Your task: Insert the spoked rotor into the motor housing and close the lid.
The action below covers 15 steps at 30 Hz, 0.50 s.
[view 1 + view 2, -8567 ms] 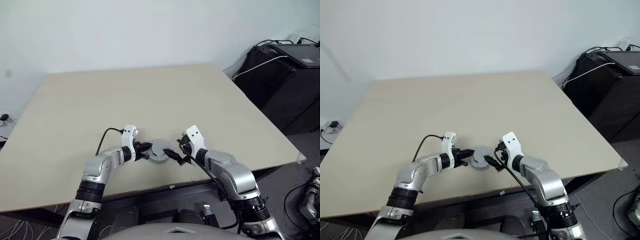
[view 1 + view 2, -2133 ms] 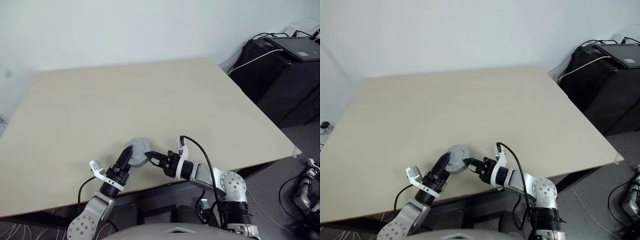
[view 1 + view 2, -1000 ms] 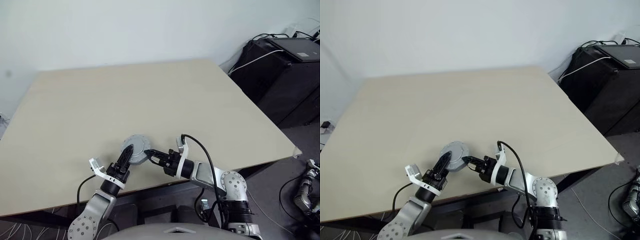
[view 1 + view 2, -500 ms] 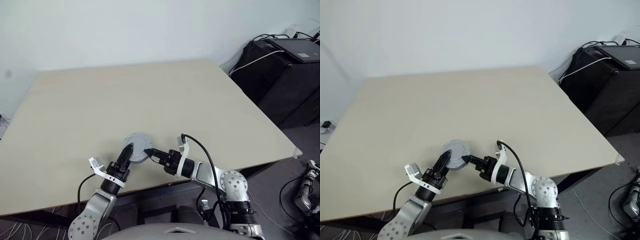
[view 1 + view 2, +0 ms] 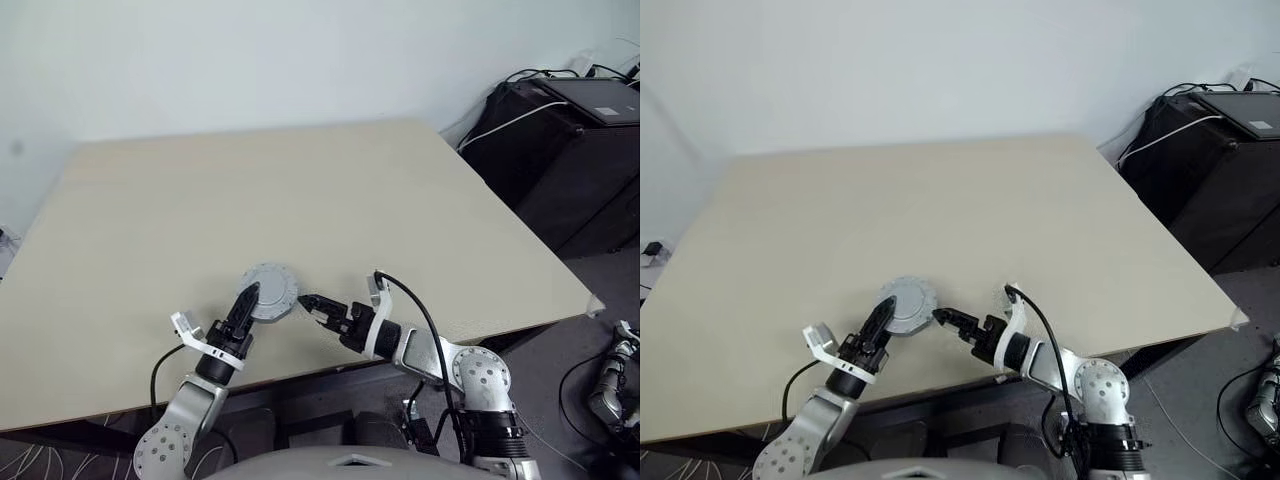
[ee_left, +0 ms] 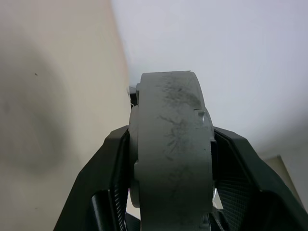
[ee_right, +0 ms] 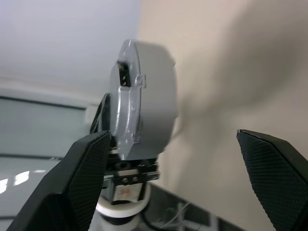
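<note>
Motor housing [image 5: 268,292] with lid on, pinched by left gripper [image 5: 247,301] above table [image 5: 300,190]. Right gripper [image 5: 945,320] spread wide, just beside, free.

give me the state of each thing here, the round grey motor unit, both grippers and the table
round grey motor unit: closed up, held flat above the table by the left gripper
left gripper: shut on the unit, fingers pressing its two flat faces
right gripper: open, beside the unit, not touching it
table: bare pale top
</note>
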Each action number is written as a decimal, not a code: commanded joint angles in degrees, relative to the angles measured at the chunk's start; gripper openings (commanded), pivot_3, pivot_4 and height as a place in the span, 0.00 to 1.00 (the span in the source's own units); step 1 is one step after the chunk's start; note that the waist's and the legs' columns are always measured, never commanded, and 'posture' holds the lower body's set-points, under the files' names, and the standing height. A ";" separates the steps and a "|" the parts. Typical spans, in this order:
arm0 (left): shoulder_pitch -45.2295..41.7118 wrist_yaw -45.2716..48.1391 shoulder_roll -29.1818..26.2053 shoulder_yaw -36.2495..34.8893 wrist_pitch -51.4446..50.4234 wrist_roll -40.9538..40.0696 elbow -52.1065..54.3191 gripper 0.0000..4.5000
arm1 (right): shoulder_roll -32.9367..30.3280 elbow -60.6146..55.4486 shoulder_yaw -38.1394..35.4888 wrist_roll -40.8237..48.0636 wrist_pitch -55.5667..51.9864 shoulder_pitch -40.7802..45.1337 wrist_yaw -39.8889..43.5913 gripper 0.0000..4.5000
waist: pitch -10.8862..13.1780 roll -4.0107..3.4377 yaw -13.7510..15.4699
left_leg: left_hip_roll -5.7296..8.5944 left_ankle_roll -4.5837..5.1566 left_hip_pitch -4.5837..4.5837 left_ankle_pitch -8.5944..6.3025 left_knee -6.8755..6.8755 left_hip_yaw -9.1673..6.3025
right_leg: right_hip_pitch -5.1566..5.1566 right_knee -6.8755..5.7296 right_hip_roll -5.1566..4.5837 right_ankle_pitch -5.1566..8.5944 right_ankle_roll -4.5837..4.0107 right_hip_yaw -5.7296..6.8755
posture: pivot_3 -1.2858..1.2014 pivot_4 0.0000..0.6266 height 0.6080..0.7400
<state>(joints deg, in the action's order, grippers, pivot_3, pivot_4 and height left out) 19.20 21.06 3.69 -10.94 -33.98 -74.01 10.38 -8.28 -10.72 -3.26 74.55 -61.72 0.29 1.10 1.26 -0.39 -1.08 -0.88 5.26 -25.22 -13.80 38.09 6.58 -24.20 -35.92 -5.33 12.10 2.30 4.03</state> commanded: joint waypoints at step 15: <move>-16.75 -7.82 -3.00 -11.09 10.91 9.15 -7.99 0.47 | -10.39 -3.80 16.90 -58.27 54.70 -9.00 19.00 1.00 | -0.09 0.36 0.49 | 0.01 0.00 0.52 0.00 0.06 0.02 | 0.56 0.01 -0.04 0.11 0.30 0.03 | 0.52 0.00 1.00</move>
<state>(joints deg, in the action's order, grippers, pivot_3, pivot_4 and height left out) 5.37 14.43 1.60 -21.02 -24.61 -65.66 2.49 -18.13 -15.00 13.80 19.55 -12.25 -8.75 18.90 1.17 -0.03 -0.59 -0.87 5.26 -24.69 -13.80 38.15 6.60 -23.62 -35.92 -5.45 12.19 2.61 4.05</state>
